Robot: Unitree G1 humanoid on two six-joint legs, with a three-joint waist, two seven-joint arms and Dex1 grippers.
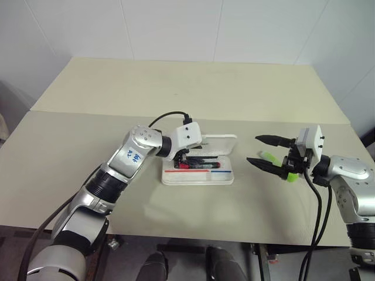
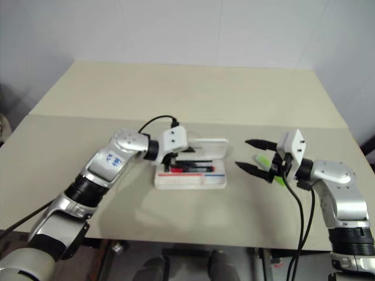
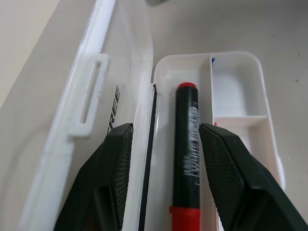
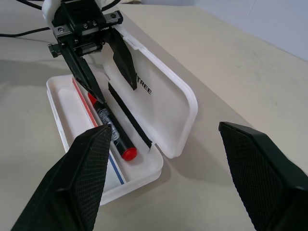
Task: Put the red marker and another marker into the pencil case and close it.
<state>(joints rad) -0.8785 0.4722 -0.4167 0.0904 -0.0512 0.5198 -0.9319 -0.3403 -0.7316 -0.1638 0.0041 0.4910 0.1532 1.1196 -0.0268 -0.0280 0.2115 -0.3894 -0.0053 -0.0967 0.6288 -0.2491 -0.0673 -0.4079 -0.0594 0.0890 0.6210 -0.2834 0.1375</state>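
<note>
Nearest the table's (image 1: 70, 152) front edge lies the pencil case (image 1: 198, 176), open, its tray toward the robot and its hinged lid (image 1: 218, 144) tilted up beyond it; the red marker (image 4: 109, 129) rests lengthwise in the tray, beside the red and blue stripes, so the first half of the job looks done; the left gripper (image 3: 163, 159) hangs right over it, jaws parted to either side of the barrel and not pressing it, which reads as a release, one finger (image 3: 113, 163) sitting on the lid side of the hinge. Just to the right, well apart from the case, the right gripper (image 1: 266, 153) hovers above the table with jaws spread wide and empty; the lime-green highlighter (image 1: 270, 158) lies on the table beneath it, likely the next pick. Room is tight inside the tray, so the left arm probably must withdraw before the highlighter goes in; farther back the table stretches bare to the wall.
</note>
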